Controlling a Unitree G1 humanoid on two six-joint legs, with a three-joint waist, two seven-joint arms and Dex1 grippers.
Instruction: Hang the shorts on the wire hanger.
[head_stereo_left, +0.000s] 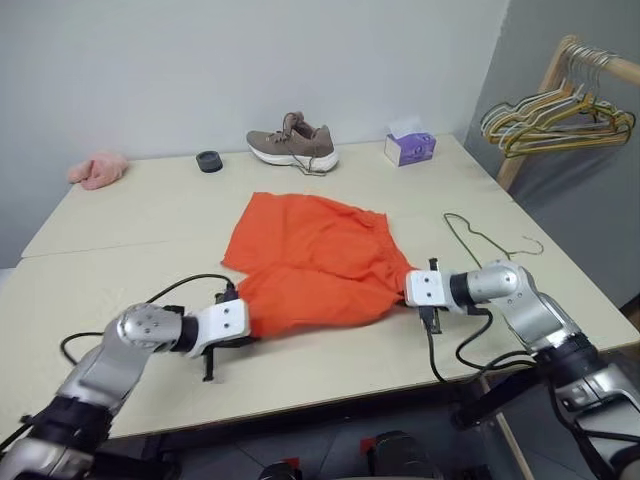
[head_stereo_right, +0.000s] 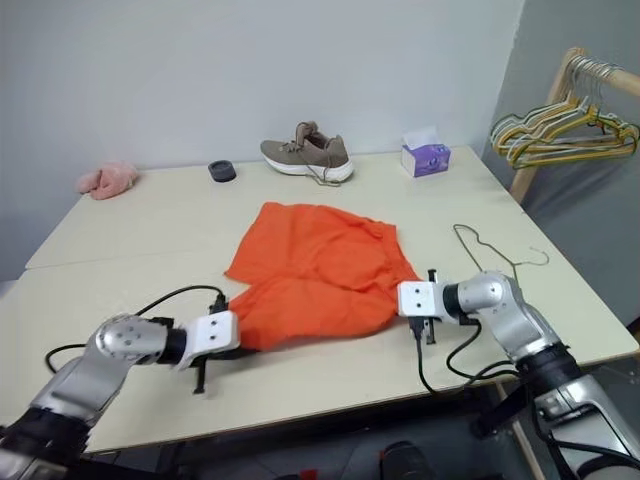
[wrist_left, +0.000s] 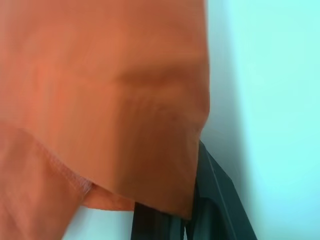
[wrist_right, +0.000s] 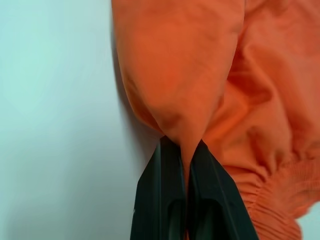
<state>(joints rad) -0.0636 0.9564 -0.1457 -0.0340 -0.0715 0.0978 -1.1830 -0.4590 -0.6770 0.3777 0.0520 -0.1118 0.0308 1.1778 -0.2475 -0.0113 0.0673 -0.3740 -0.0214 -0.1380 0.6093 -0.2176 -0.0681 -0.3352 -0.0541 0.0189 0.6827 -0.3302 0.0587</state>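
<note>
We pinch the shorts (head_stereo_left: 315, 260) with both hands, left gripper (head_stereo_left: 243, 318) and right gripper (head_stereo_left: 408, 291); its long side runs between them.

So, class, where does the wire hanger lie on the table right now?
In the left eye view the wire hanger lies flat on the table toward the right side, just right of the shorts and beyond the right gripper.

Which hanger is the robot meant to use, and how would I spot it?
Start at the beige table and find the orange shorts in its middle. On the robot's right of them, past the right claw, one thin olive wire hanger lies flat. Unlike the bunch of yellow and pale hangers on the wooden rack, it is alone.
</note>
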